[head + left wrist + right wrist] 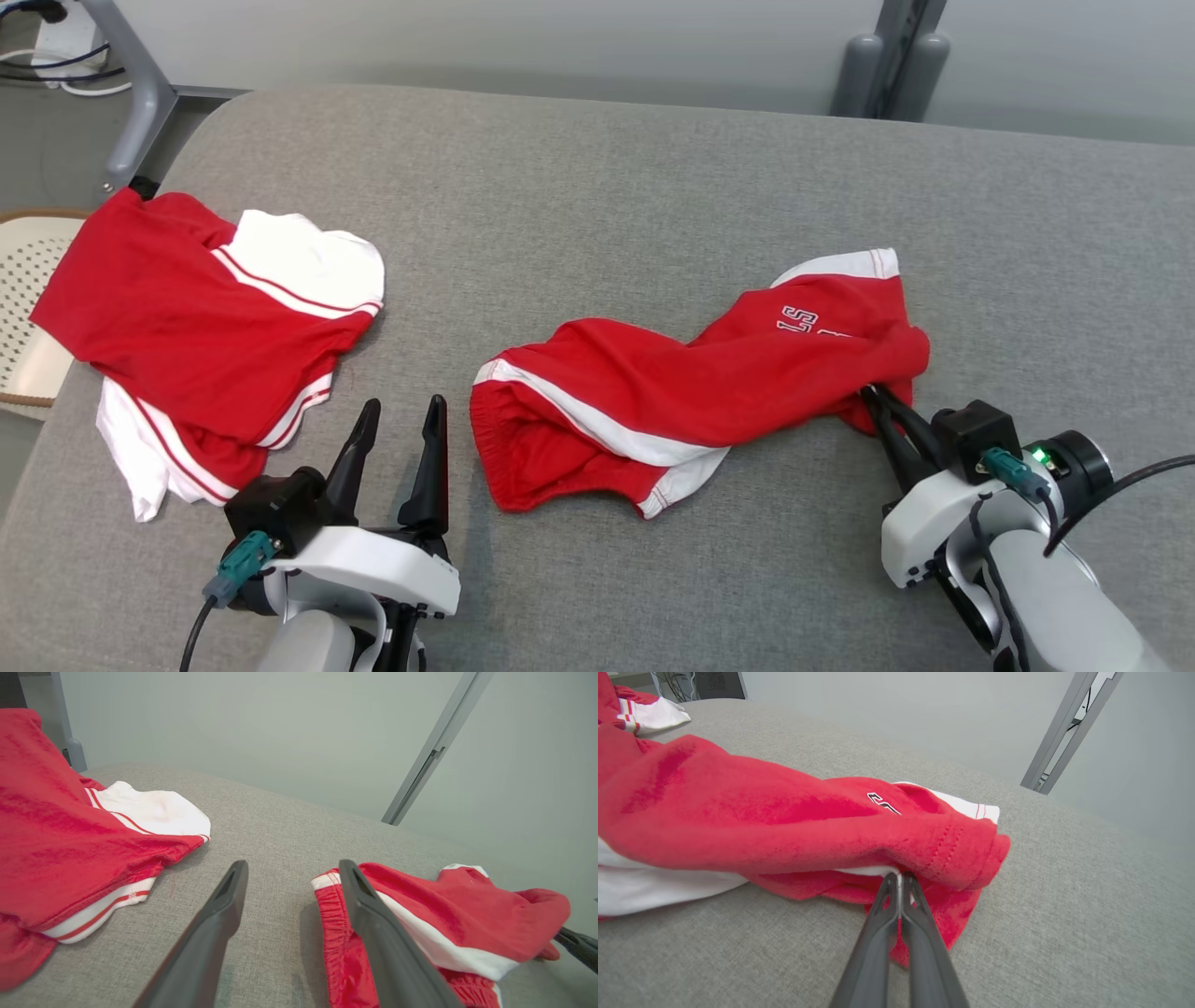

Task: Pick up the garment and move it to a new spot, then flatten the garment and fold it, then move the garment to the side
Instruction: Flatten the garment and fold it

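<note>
At the near edge of the grey cushion point(597, 579), left arm point(308, 644) and right arm point(1055, 597) reach forward, low. The left gripper point(403, 403) has jaws spread and empty, waistband of the red shorts point(691, 383) just right of its right finger point(431, 448), not touching. The right gripper point(876, 394) is clenched on a fold at the shorts' other end, tips tucked under the cloth, shorts crumpled between the two grippers. Farther out, left of the left jaws, a second red-and-white garment point(187, 327) lies bunched.
</note>
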Controlling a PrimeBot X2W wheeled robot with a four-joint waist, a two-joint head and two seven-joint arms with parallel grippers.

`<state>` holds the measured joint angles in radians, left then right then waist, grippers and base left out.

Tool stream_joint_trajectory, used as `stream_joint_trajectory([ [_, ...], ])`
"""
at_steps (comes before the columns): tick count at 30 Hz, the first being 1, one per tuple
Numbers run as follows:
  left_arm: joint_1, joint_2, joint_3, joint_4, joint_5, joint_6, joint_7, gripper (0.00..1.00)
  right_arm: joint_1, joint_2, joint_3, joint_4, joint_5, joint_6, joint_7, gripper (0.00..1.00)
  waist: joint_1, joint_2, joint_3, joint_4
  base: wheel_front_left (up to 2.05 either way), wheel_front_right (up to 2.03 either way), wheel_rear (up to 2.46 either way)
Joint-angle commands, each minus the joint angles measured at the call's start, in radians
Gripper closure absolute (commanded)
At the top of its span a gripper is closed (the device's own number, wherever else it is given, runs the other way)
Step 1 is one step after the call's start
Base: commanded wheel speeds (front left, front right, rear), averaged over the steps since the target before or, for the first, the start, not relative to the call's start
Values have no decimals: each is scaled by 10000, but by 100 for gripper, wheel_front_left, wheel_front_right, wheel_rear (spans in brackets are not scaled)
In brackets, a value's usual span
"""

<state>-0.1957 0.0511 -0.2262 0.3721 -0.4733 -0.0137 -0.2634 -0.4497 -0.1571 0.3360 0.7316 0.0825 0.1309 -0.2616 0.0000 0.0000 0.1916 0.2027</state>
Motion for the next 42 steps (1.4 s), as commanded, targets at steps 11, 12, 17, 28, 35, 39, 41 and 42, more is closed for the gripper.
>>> stream_joint_trajectory([
  [11, 200, 16, 144, -19, 127, 6, -14, 0, 942, -421, -860, -2031, 520, -2, -52, 100, 0, 0, -183, -727, 0, 0, 0],
  [12, 223, 14, 153, -22, 129, 6, -14, 0, 1115, -533, -956, -2258, 561, -2, -52, 100, 0, 0, -213, -805, 0, 0, 0],
  [17, 263, 17, 170, -50, 152, -15, -12, 0, 1802, -1116, -1249, -2953, 481, -2, -52, 100, 0, 0, -346, -1191, 0, 0, 0],
  [28, 135, 14, -87, -149, 137, -61, -10, 0, 2332, -1963, -808, -2972, 751, -2, 723, 100, 0, 0, -261, -1518, 0, 0, 0],
  [35, 153, 15, -160, -214, 118, -65, -10, 0, 2441, -1691, -877, -2413, 443, -2, 346, 0, 0, 0, -136, -1472, 0, 0, 0],
  [39, 206, 13, -132, -280, 118, -70, -10, 0, 2645, -1493, -991, -2255, 415, -2, 167, 0, 0, 0, -116, -1489, 0, 0, 0],
  [41, 246, 15, -146, -324, 107, -43, -10, 0, 2813, -1359, -1064, -2212, 445, -2, 105, 0, 0, 0, -132, -1515, 0, 0, 0],
  [42, 265, 13, -139, -352, 108, -43, -10, 0, 2897, -1302, -1106, -2207, 483, -2, 81, 0, 0, 0, -142, -1534, 0, 0, 0],
])
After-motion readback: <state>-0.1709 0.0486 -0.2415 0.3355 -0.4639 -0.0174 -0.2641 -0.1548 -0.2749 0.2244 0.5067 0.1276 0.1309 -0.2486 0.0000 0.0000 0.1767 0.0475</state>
